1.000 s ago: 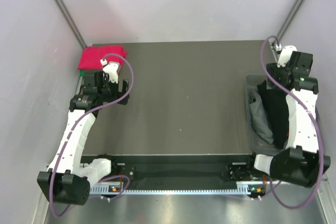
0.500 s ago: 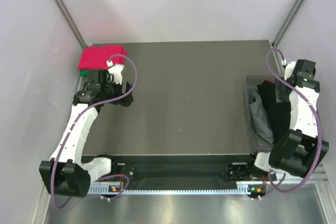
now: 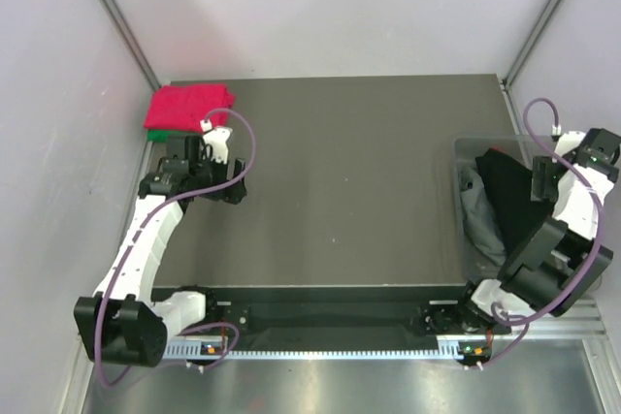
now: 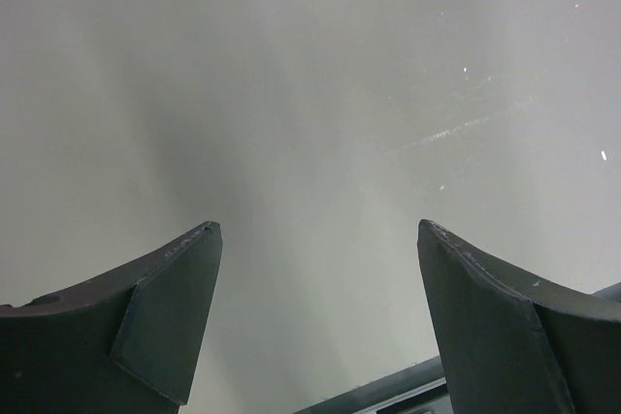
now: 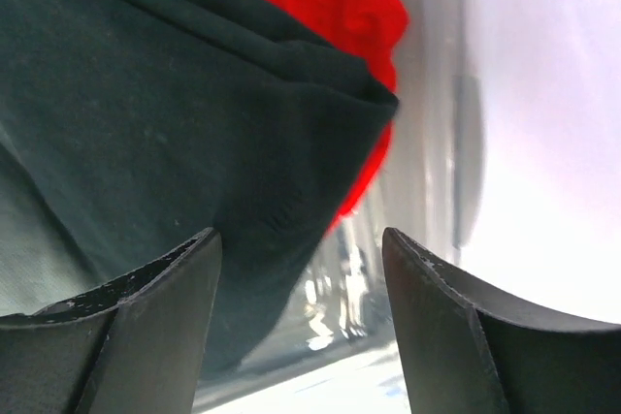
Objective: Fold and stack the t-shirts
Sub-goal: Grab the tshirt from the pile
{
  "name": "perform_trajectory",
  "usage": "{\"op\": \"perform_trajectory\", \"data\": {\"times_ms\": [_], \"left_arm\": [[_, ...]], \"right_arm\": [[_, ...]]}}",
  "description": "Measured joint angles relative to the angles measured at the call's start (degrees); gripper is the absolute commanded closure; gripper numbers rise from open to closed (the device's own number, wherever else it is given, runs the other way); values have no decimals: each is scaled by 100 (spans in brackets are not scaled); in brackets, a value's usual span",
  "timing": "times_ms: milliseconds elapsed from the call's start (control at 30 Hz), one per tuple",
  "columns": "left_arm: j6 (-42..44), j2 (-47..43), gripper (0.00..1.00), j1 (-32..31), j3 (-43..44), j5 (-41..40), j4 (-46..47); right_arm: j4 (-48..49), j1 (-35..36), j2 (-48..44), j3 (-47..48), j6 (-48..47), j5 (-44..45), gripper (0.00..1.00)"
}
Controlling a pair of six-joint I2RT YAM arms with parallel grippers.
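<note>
A folded pink-red t-shirt [image 3: 189, 106] lies at the table's back left corner, with the edge of a green one [image 3: 155, 136] showing under it. My left gripper [image 3: 199, 150] hovers just in front of that stack, open; the left wrist view shows only a plain grey surface between its fingers [image 4: 318, 230]. At the right, a black t-shirt [image 3: 505, 196] and a grey one [image 3: 473, 215] lie crumpled in the clear bin [image 3: 464, 147]. My right gripper [image 5: 301, 239] hangs open over the bin, above the black t-shirt [image 5: 175, 123] and a red t-shirt [image 5: 359, 7].
The dark table [image 3: 340, 181] stretches between stack and bin. Grey walls close in the left, back and right sides. The bin's clear wall [image 5: 437, 143] stands right beside my right fingers. A dark bar [image 4: 388, 397] crosses the bottom of the left wrist view.
My right arm has swung out from the back of the bin to its right side, gripper lowered toward the clothes. My left gripper has pulled back a little from the pink-red t-shirt.
</note>
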Motion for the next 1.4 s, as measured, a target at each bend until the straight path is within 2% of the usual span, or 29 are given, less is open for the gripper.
{"op": "perform_trajectory", "data": {"times_ms": [200, 400, 567, 767, 800, 833, 1033, 1133, 1267, 1400], "left_arm": [[0, -251, 14, 0, -94, 15, 50], [0, -273, 14, 0, -173, 48, 50], [0, -308, 14, 0, -208, 50, 61], [0, -356, 14, 0, -240, 74, 87], [0, -356, 14, 0, -243, 79, 87], [0, -356, 14, 0, -243, 85, 87], [0, -356, 15, 0, -243, 92, 92], [-2, -356, 15, 0, -245, 92, 96], [0, -409, 15, 17, -315, 90, 140], [0, -581, 15, 63, -396, 90, 160]], "right_arm": [[-238, -678, 621, 450, 11, -1482, 32], [-463, -933, 1237, 911, 105, -2581, 47], [-647, -929, 1307, 911, 76, -2994, 60], [-841, -929, 1307, 914, -131, -3259, 88], [-868, -929, 1305, 914, -168, -3289, 96], [-890, -929, 1296, 914, -208, -3307, 100], [-1019, -833, 850, 911, -341, -3276, 100], [-1158, -358, 190, 1027, -415, -2983, 100], [-1272, 1141, -601, 1633, -452, -2339, 100], [-1379, 2509, -774, 2736, -225, -1843, 100]]}}
